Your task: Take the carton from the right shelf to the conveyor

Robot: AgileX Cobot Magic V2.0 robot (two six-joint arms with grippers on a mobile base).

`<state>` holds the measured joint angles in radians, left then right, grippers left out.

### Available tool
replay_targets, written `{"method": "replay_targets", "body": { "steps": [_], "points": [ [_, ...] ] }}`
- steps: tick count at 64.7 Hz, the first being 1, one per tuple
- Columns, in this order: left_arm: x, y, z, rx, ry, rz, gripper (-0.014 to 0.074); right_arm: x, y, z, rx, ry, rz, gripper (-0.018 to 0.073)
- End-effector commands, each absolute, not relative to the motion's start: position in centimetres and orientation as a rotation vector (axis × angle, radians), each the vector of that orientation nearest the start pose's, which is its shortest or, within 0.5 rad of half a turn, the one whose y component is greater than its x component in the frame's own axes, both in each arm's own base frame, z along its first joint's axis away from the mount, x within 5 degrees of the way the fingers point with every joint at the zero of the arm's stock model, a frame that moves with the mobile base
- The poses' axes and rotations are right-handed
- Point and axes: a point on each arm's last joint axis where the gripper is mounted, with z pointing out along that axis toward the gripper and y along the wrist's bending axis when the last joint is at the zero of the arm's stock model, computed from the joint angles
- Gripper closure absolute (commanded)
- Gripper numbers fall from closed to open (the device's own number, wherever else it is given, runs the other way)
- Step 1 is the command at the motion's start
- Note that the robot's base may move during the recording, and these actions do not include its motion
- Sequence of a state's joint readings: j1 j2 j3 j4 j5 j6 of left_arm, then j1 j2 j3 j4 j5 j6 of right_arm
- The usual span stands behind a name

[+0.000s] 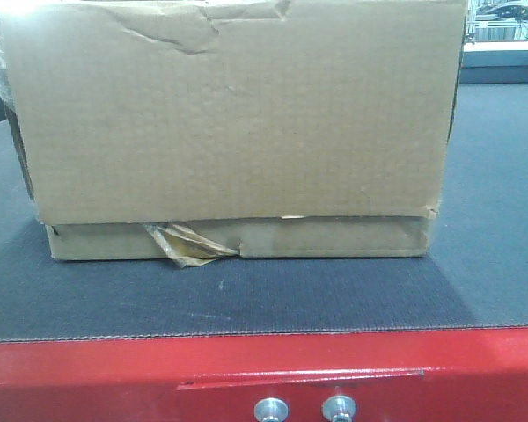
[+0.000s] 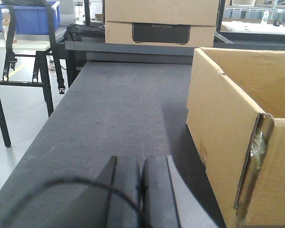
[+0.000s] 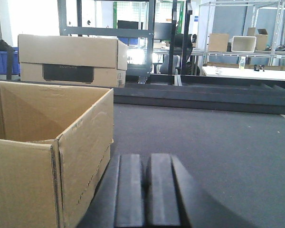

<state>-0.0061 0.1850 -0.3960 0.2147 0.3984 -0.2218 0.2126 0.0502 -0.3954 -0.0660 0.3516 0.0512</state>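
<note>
The brown carton point(image 1: 233, 123) stands on the dark grey conveyor belt point(image 1: 246, 294), behind its red frame point(image 1: 114, 374) with two silver bolts. Ragged tape hangs at its lower front. In the left wrist view the carton point(image 2: 228, 137) is open-topped and lies to the right of my left gripper point(image 2: 141, 164), which is shut with nothing in it, a little apart from the carton's side. In the right wrist view the carton point(image 3: 80, 142) is to the left of my right gripper point(image 3: 145, 161), also shut and empty, close beside its wall. The right shelf is in view at the back.
Two stacked cardboard boxes point(image 3: 69, 59) with a black label stand beyond the belt's far end point(image 2: 133, 47). A table with a blue bin point(image 2: 28, 19) is at the left. Shelving with more boxes point(image 3: 232, 42) lines the back. Bare belt point(image 3: 218, 142) stretches to the right of the carton.
</note>
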Motion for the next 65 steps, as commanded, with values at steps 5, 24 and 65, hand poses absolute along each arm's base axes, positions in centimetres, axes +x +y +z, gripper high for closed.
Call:
{"method": "replay_targets", "body": {
  "steps": [5, 24, 65],
  "points": [
    [5.3, 0.7, 30.0, -0.081, 1.64, 0.032, 0.0594, 2.8, 0.4, 31.0, -0.154, 1.459, 0.129, 0.0634],
    [4.7, 0.3, 28.1, -0.022, 1.575, 0.058, 0.0594, 2.8, 0.4, 31.0, -0.154, 1.459, 0.129, 0.0634],
    [5.6, 0.4, 21.1, -0.066, 1.505, 0.032, 0.0594, 2.8, 0.4, 31.0, -0.154, 1.457, 0.129, 0.0634]
  ]
}}
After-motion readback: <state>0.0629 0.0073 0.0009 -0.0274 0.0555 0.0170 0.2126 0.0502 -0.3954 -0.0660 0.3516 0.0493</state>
